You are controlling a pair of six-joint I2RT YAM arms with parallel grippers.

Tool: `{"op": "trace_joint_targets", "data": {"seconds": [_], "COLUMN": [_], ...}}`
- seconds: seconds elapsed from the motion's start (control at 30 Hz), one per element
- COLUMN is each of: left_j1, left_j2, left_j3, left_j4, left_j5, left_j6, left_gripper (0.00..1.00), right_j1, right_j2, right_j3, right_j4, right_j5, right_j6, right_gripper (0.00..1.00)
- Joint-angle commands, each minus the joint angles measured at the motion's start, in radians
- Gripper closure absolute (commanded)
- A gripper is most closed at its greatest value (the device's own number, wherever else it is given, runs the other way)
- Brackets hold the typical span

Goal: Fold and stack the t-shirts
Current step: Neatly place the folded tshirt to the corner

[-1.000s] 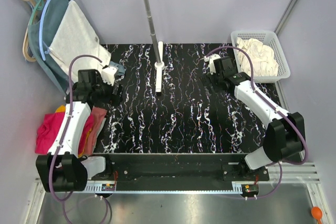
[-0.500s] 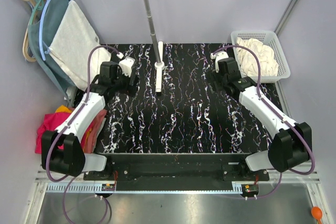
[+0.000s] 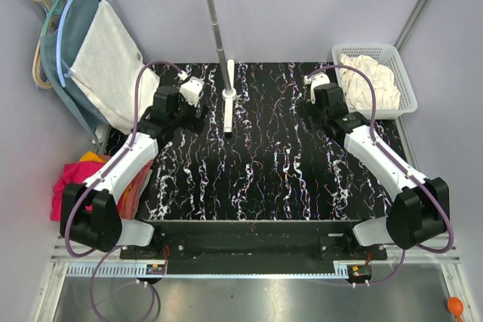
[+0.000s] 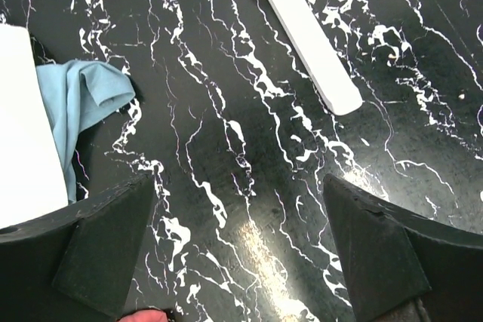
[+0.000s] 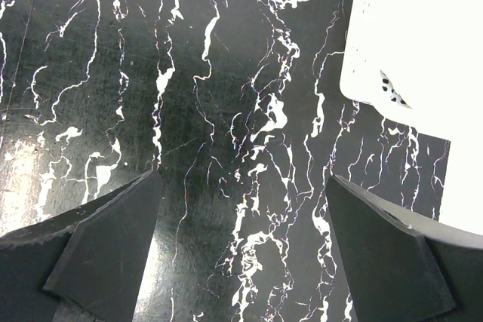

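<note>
A white t-shirt (image 3: 109, 62) and a blue t-shirt (image 3: 72, 88) hang from the rack at the back left. The blue hem (image 4: 79, 103) and white cloth (image 4: 23, 133) show in the left wrist view. Folded pink and red shirts (image 3: 72, 186) lie stacked left of the table. Cream shirts (image 3: 370, 81) fill a white basket (image 3: 405, 73). My left gripper (image 3: 195, 115) is open and empty over the table near the hanging shirts; it also shows in the left wrist view (image 4: 238, 250). My right gripper (image 3: 315, 117) is open and empty beside the basket; the right wrist view (image 5: 241, 250) shows it too.
A metal rack pole (image 3: 215, 24) stands on a white foot (image 3: 229, 103) at the table's back middle; the foot shows in the left wrist view (image 4: 302, 32). The basket corner (image 5: 407, 43) lies at the right. The black marbled table (image 3: 256, 164) spreads between the arms.
My left gripper has shifted slightly right, toward the rack foot. My right gripper has shifted slightly right, toward the basket.
</note>
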Motion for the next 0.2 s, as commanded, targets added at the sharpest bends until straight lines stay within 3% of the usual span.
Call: {"op": "trace_joint_targets", "data": {"seconds": [0.0,0.17], "left_j1": [-0.009,-0.016], "left_j2": [0.000,-0.010], "left_j3": [0.008,0.001], "left_j4": [0.078,0.081], "left_j5": [-0.030,-0.041], "left_j6": [0.011,0.027], "left_gripper": [0.01,0.01], "right_j1": [0.007,0.007], "right_j2": [-0.039,-0.047], "right_j3": [-0.011,-0.021], "right_j4": [0.041,0.045], "right_j5": [0.031,0.016], "right_j6": [0.009,0.005], "right_gripper": [0.00,0.00]}}
